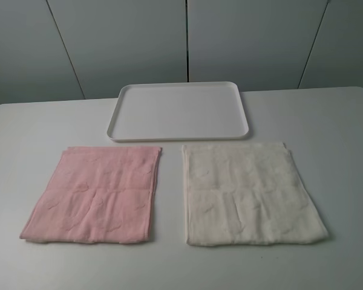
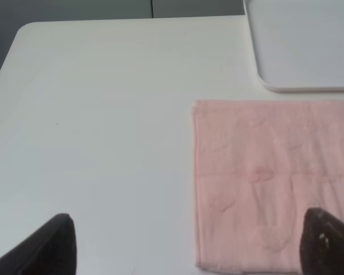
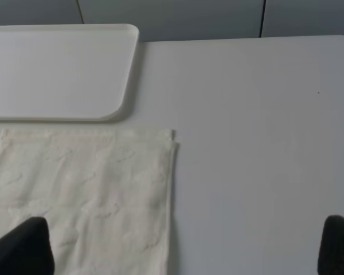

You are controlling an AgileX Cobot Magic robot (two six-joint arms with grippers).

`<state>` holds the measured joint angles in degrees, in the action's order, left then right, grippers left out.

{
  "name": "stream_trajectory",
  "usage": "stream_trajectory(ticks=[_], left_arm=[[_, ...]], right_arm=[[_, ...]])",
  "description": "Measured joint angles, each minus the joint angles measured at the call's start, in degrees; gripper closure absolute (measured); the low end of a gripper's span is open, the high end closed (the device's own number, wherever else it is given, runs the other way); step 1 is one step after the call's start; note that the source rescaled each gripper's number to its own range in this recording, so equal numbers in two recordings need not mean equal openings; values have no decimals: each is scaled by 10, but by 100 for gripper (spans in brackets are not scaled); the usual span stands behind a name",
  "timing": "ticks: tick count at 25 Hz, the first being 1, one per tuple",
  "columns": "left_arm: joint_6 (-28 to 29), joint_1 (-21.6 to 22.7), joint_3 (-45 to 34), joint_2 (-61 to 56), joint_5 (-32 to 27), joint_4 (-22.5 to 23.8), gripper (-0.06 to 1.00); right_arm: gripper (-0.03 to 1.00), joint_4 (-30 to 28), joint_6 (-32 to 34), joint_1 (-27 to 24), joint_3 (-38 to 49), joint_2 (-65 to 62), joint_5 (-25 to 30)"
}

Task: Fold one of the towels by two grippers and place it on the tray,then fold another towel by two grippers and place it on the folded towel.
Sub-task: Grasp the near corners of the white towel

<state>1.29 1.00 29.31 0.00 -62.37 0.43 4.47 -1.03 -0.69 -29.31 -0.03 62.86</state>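
A pink towel [image 1: 97,193] lies flat on the white table at the front left. A cream towel [image 1: 249,193] lies flat at the front right. A white tray [image 1: 133,134] sits empty behind them, centred. Neither gripper shows in the exterior high view. In the left wrist view my left gripper [image 2: 186,243] is open, fingers wide apart, above the pink towel's [image 2: 269,183] left edge and bare table. In the right wrist view my right gripper [image 3: 186,246] is open above the cream towel's [image 3: 86,195] right edge. The tray's corner shows in both wrist views [image 2: 286,86] [image 3: 114,109].
The white table [image 1: 339,151] has rounded back corners and bare surface on both outer sides of the towels. Grey panelled walls [image 1: 181,36] stand behind it.
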Motion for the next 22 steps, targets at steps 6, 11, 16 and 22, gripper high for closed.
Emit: stream_trajectory(ticks=[6, 11, 16, 22], left_arm=[[0, 0, 0, 0, 1, -4, -6], [-13, 0, 31, 39, 5, -4, -6], [-59, 0, 78, 175, 19, -4, -6], [-155, -2, 141, 373, 80, -48, -6]], right_arm=[[-3, 16, 17, 0, 0, 0, -1], [-3, 39, 28, 0, 0, 8, -5], [-3, 48, 14, 0, -3, 94, -29], [-3, 52, -47, 0, -52, 250, -127]])
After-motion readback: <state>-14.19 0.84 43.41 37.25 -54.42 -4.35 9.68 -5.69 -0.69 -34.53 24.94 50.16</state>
